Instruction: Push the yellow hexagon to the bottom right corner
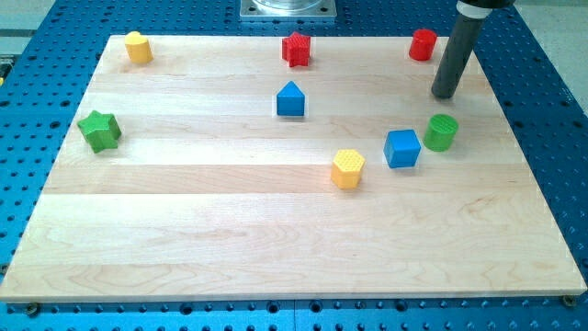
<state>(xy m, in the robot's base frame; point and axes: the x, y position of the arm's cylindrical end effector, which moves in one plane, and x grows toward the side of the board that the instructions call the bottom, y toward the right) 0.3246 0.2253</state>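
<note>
The yellow hexagon (347,169) lies on the wooden board (230,239) right of its middle. My tip (444,95) is up and to the right of it, near the board's right edge, touching no block. A blue cube (402,148) sits just right of the hexagon, and a green cylinder (441,132) sits right of the cube, directly below my tip.
A red cylinder (423,44) stands at the top right, left of the rod. A red star-like block (296,49) is at top centre, a blue house-shaped block (290,99) below it. A yellow block (138,46) is at top left, a green star (99,130) at the left.
</note>
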